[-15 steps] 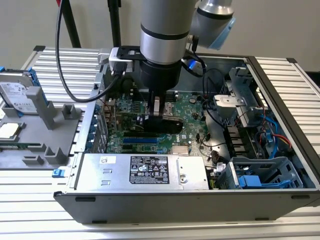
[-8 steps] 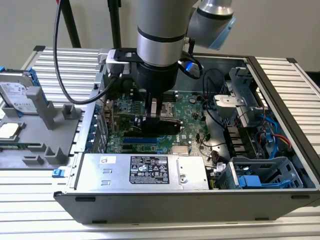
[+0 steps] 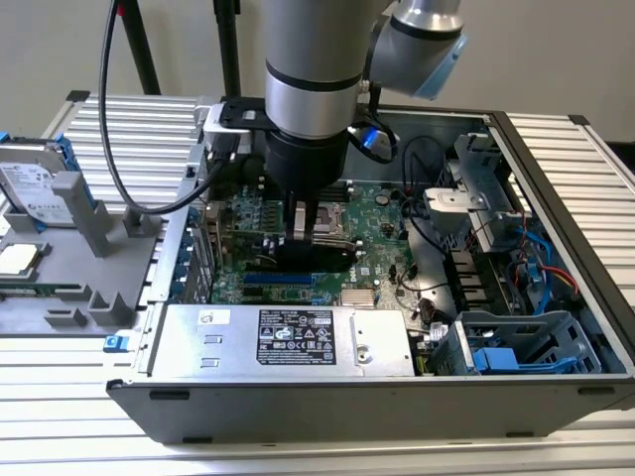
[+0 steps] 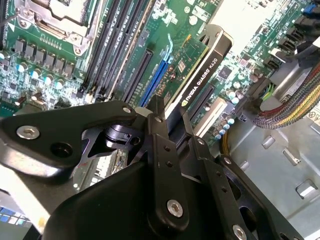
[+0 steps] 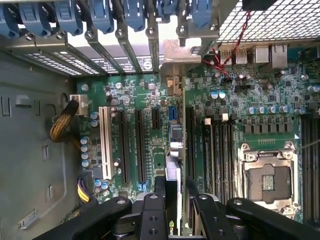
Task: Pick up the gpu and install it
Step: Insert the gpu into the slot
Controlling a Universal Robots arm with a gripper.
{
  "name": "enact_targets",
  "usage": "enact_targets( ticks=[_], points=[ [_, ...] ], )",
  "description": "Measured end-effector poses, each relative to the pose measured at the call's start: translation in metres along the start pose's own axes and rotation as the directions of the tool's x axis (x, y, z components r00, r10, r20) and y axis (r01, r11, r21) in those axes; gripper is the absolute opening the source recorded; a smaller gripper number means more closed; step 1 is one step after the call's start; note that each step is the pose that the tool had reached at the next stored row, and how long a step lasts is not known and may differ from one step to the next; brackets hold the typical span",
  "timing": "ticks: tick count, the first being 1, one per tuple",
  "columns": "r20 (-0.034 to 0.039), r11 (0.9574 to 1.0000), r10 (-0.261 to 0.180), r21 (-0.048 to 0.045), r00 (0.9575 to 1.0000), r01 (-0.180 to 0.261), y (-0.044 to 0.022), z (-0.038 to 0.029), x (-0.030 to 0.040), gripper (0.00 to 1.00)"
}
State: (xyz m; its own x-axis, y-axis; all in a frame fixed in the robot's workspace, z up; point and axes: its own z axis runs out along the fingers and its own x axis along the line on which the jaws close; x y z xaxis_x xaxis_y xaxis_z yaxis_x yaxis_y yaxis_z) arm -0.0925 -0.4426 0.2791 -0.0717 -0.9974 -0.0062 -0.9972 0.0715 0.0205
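My gripper is down inside the open computer case, shut on the gpu, which it holds on edge over the green motherboard. In the second wrist view the gpu shows its black shroud edge and green card, clamped by the gripper beside a blue slot. In the first wrist view the gpu is seen edge-on within the gripper, in line with the long black expansion slots. Whether the card touches a slot I cannot tell.
A silver power supply runs along the case's near side. Blue drive cages and cables crowd the exterior view's right. A hard drive rests on a grey fixture outside the case. The CPU socket and braided cables lie nearby.
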Motion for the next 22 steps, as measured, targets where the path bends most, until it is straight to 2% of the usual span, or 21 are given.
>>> enact_targets(
  ticks=[9, 22],
  points=[
    [0.0000, 1.0000, 0.000, 0.0000, 1.0000, 0.000, 0.0063, 0.0050, 0.0032, 0.00],
    [-0.0007, 1.0000, 0.000, -0.0016, 1.0000, 0.000, 0.0145, 0.0126, 0.0041, 0.00]
  ],
)
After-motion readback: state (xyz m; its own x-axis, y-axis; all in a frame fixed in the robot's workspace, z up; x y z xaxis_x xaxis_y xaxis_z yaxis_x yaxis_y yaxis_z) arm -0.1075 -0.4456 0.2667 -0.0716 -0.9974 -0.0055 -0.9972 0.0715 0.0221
